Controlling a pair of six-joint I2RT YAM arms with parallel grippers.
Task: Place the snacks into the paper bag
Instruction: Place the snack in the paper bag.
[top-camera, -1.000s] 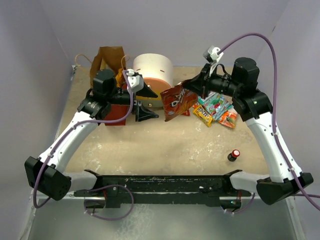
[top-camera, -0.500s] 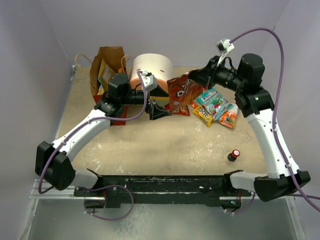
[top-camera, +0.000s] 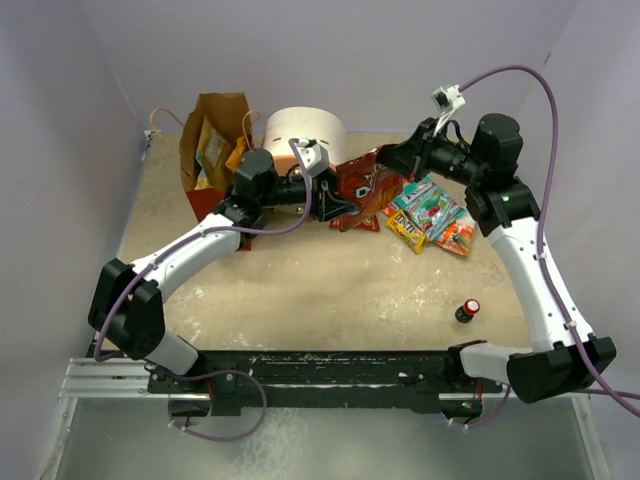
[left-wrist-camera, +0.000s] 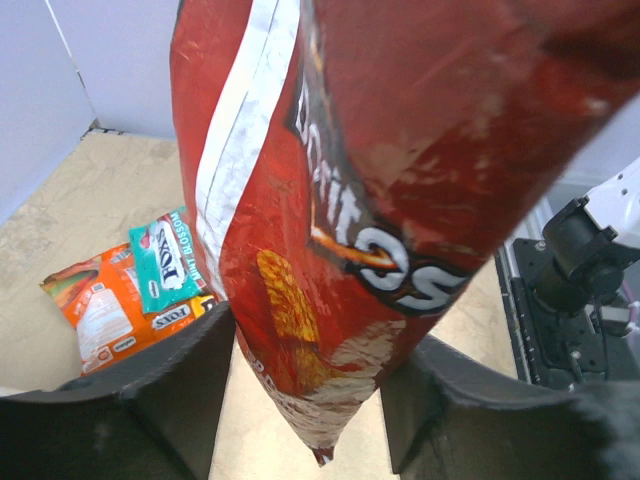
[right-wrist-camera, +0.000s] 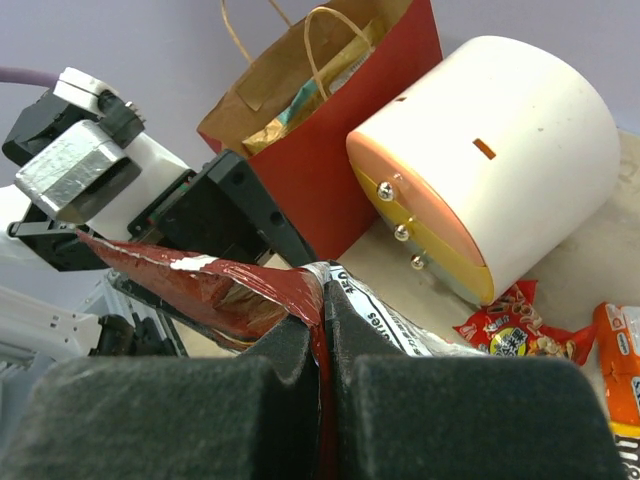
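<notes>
The red Doritos bag (top-camera: 358, 186) hangs in the air in front of the drawer unit. My right gripper (top-camera: 390, 160) is shut on its top edge, with the foil pinched flat between the pads in the right wrist view (right-wrist-camera: 325, 300). My left gripper (top-camera: 337, 206) is open, with one finger on each side of the bag's lower end (left-wrist-camera: 330, 300). The paper bag (top-camera: 214, 128) stands at the back left with packets showing inside it (right-wrist-camera: 300, 100). Several small packets (top-camera: 430, 215) lie on the table at the right, also in the left wrist view (left-wrist-camera: 130, 290).
The round cream, orange and yellow drawer unit (top-camera: 305, 135) stands right of the paper bag and behind the Doritos bag. A small dark bottle with a red cap (top-camera: 467, 310) stands at the front right. A small red packet (right-wrist-camera: 510, 330) lies by the drawer unit.
My left arm has swung right from beside the paper bag, and its open jaws now straddle the Doritos bag's lower end. My right gripper has kept hold and shifted the bag slightly right.
</notes>
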